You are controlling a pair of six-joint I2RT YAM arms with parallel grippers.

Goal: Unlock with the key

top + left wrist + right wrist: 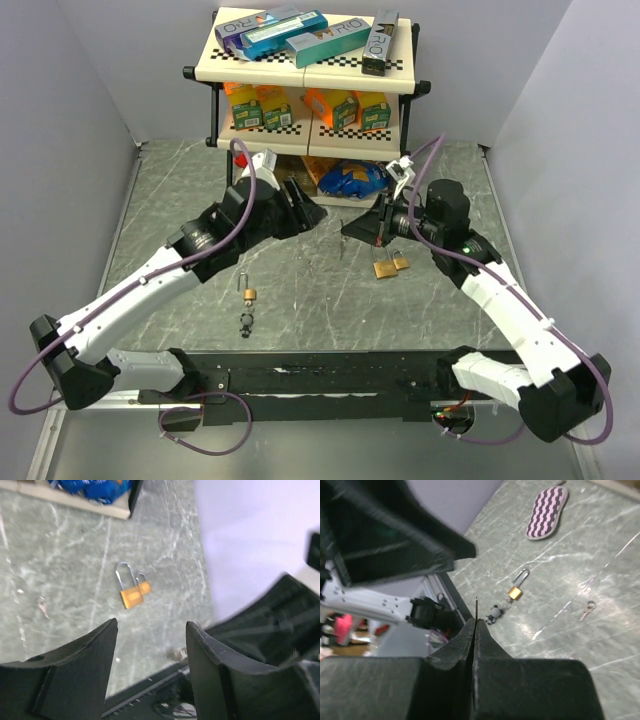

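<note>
Closest to the right wrist camera, the right pincer [475, 625] is seen pressed fully shut, and a thin metal blade [476, 605] is pinched upright between its tips; this is judged to be a key seen edge-on, though its shape cannot be made out. Beyond it, a single padlock [516, 592] is seen lying flat on the worktop [600, 555] with a small key fob [494, 613] just beside it, and a loose key [586, 611] lies apart to one side. The left pincer [151, 630] is held wide with nothing between its fingers, and a pair of padlocks [132, 592] is seen ahead of it, the two lying against each other. In the overhead view that pair is found near the right pincer. The step in hand is judged to be passing the key in the air from the right pincer to the left; no lock is yet engaged. For the next move, the open left pincer must close on the key held out by the right pincer.
</note>
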